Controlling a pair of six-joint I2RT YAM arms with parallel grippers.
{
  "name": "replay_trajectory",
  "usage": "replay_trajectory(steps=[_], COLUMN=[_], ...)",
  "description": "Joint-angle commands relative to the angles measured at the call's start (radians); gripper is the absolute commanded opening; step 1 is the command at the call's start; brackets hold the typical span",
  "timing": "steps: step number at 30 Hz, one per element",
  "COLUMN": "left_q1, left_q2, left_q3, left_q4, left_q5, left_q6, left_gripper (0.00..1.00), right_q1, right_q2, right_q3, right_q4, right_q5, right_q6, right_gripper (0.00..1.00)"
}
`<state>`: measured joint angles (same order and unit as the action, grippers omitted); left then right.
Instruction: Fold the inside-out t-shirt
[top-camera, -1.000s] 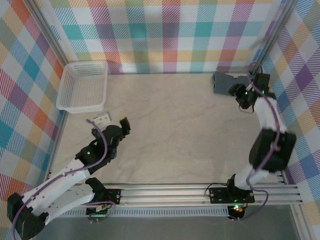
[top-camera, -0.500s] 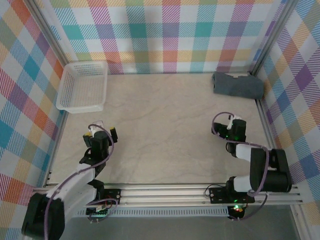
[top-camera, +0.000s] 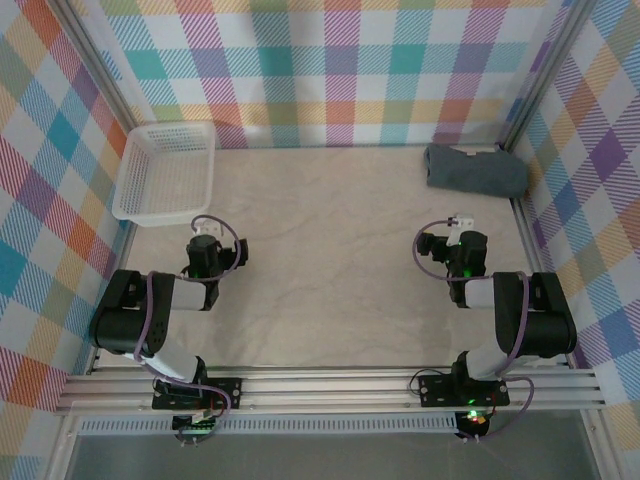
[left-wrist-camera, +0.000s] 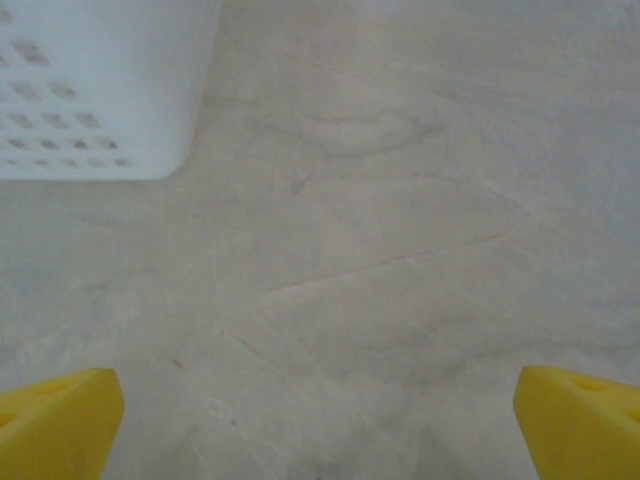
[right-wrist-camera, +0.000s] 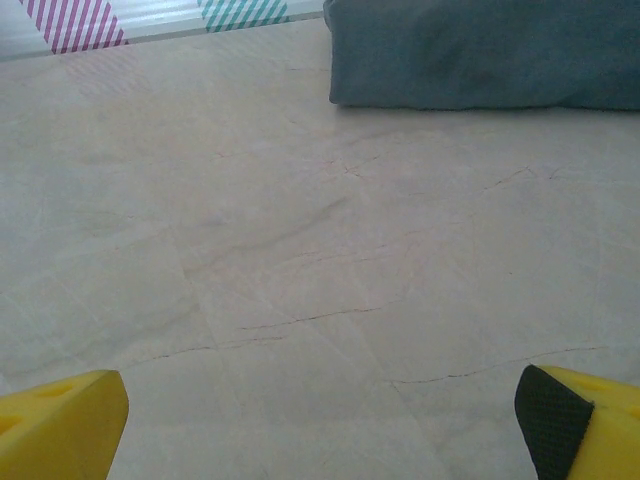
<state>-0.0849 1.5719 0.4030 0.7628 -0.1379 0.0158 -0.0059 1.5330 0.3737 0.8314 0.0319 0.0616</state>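
The t-shirt (top-camera: 476, 170) is a dark slate-grey bundle, folded into a compact rectangle in the table's back right corner. In the right wrist view the t-shirt (right-wrist-camera: 490, 55) lies along the top edge, well ahead of the fingers. My right gripper (top-camera: 455, 228) sits low over the table in front of it, apart from it. The right gripper (right-wrist-camera: 320, 430) is open, with bare table between its yellow fingertips (right-wrist-camera: 60, 425). My left gripper (top-camera: 207, 235) rests on the left side. That left gripper (left-wrist-camera: 320, 430) is open too, holding nothing between its fingertips (left-wrist-camera: 55, 420).
A white mesh basket (top-camera: 165, 172) stands at the back left, and the basket (left-wrist-camera: 100, 90) appears just ahead and left of the left fingers. Checked walls enclose the table on three sides. Both arms are folded back near the front rail (top-camera: 330, 385).
The right gripper has left the t-shirt in the back right corner, pulled back toward the front and opened wide. The left arm has folded back, its gripper now pointing toward the basket.
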Motion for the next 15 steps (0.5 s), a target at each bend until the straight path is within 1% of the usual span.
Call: replay_trajectory(steps=[1,10,15], left_q1=[0.014,0.013,0.013], left_q2=[-0.005,-0.006,-0.007], left_q3=[0.017,0.019,0.019], left_q4=[0.047,0.044,0.043], left_q5=[0.031,0.033,0.034], left_q6=[0.013,0.012,0.012], left_gripper=[1.00,1.00,1.00], right_q1=[0.006,0.017,0.016], right_q2=[0.000,0.005,0.001], right_q3=[0.017,0.036,0.025], right_q4=[0.032,0.004,0.019], right_q5=[0.003,0.000,-0.001], right_q6=[-0.022,-0.038,-0.037], right_gripper=[1.00,1.00,1.00])
